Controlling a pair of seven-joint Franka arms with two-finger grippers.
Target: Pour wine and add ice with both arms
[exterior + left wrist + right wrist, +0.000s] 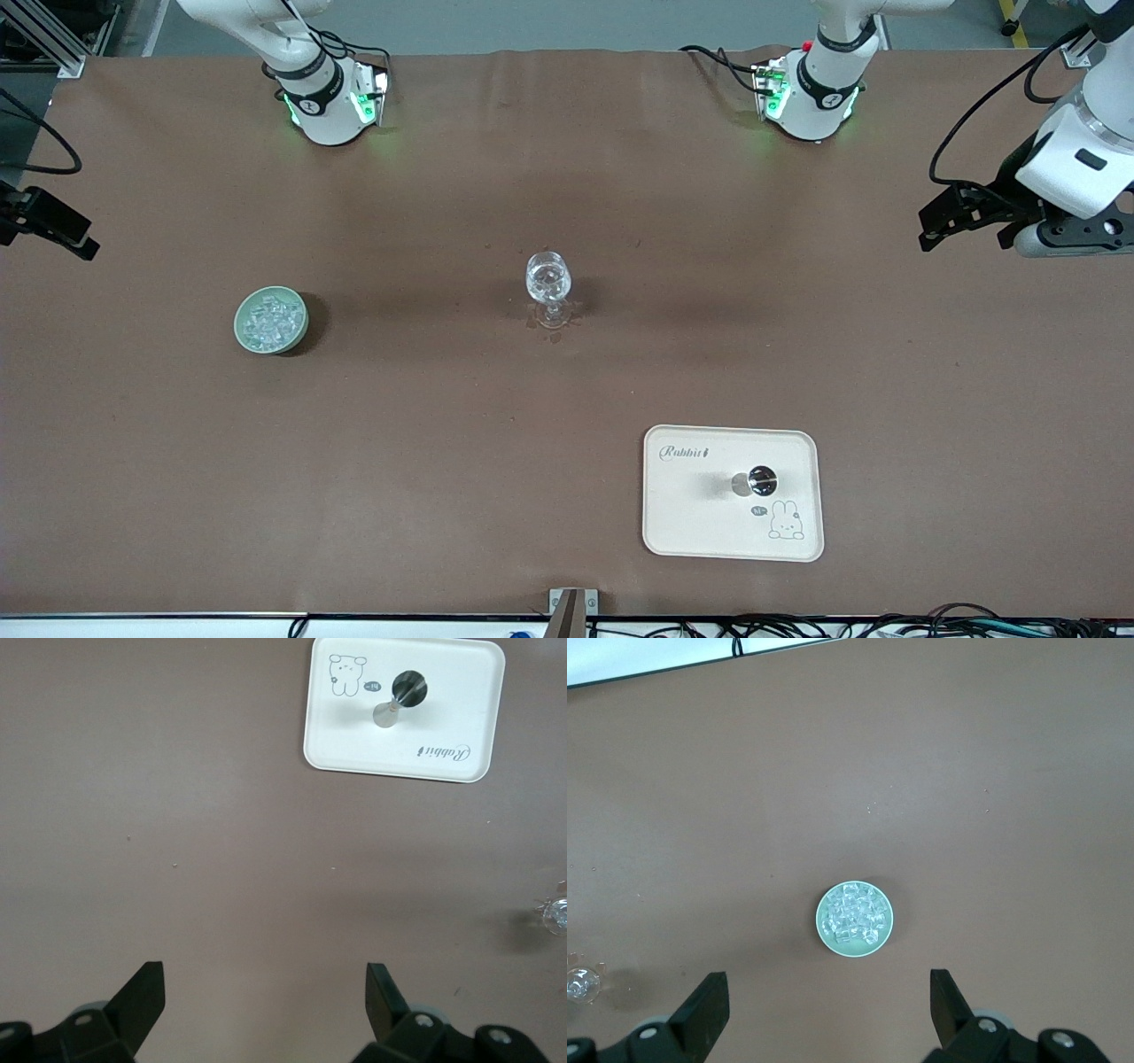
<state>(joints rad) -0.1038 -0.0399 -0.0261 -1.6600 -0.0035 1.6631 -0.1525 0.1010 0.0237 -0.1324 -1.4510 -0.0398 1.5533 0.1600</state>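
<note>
Both arms parked at the surface [443,443] edges, nothing held. Left end effector [266,997] w/ fingers apart, hanging over bare surface toward left arm's end. Right end effector [828,1005] also spread wide, over bare surface near right arm's end.

Ice [270,320] heaped in pale green bowl [242,330], toward right arm's end. Stemmed glass [548,285] upright mid-surface, well apart from bowl. Jigger [755,482] standing on cream tray [682,523], nearer front cam than glass. Wine: presumably in jigger, but too little/too clear to confirm.

Risks, as judged:
- Glass tall, thin stem, so top-heavy; a brush from either arm reaching in likely tips it.
- Jigger small, shiny, waisted; off-centre pinch could slip or tilt early, spilling the little liquid onto tray.
- Ice chunks small, glassy, piled loose; pinch may squirt one out or scatter neighbours over bowl rim. Bowl light, could slide if pushed.
- Both arms converging on glass at once: collision risk; prob. better one at a time.
- Glass mouth narrow: poor alignment means miss.

Writing: tray reads "Rabbit" [683,453] in script, plus bunny drawing [785,521] w/ small speech bubble, text too small to read.
</note>
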